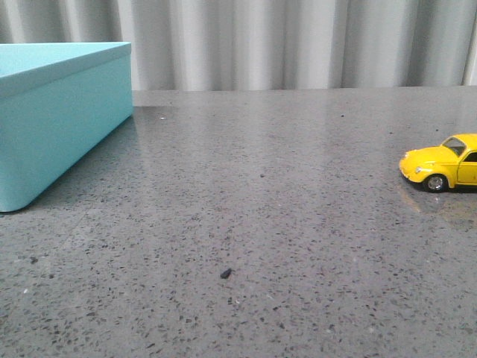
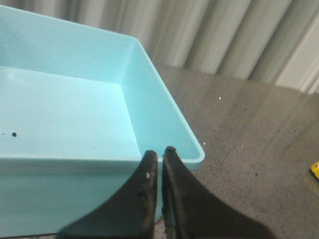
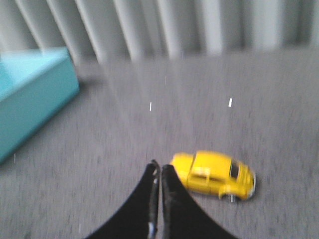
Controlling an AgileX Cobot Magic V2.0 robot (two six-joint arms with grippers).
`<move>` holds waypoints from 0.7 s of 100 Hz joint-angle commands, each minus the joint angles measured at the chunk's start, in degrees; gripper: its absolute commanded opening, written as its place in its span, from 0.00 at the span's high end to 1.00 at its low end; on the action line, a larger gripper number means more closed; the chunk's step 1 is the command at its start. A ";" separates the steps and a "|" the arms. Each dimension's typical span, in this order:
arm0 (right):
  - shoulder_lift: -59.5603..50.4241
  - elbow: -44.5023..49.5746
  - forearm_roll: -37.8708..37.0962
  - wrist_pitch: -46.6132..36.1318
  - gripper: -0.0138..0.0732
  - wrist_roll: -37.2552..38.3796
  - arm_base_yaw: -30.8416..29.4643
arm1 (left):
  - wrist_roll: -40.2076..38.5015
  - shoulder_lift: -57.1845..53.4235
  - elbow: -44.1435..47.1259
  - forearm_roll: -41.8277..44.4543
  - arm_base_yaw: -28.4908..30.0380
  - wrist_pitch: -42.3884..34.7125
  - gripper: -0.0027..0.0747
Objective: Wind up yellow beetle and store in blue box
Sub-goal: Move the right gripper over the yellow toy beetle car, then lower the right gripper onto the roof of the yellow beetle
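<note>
Since that small glossy yellow toy beetle car (image 3: 214, 174) looks light and slick, we'd pinch its flat doors once the closed, empty right gripper (image 3: 160, 172) opens.

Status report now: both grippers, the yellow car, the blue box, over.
Left gripper shut, empty, over blue box. Right gripper shut, empty, beside yellow beetle. Beetle on table, right side. Box open, far left. Only a dark speck between.

Front view: low over the table (image 1: 246, 224), facing forward to the curtain (image 1: 298, 45).
Left wrist view: close above the blue box (image 2: 75, 119), looking into it.
Right wrist view: blurred, near the yellow beetle (image 3: 214, 174).
Shared: box, beetle, table, curtain.
</note>
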 commanded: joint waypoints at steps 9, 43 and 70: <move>16.83 -15.14 -1.86 14.17 0.89 -0.08 -0.24 | 2.11 9.18 -9.45 0.22 -0.95 0.30 0.99; 43.54 -32.15 -2.78 25.62 0.89 2.39 -0.24 | 2.11 10.31 -11.42 0.00 -9.82 0.84 0.99; 55.01 -34.90 -11.07 25.83 0.89 5.56 -0.04 | 2.11 10.31 -11.42 0.00 -14.52 0.72 0.99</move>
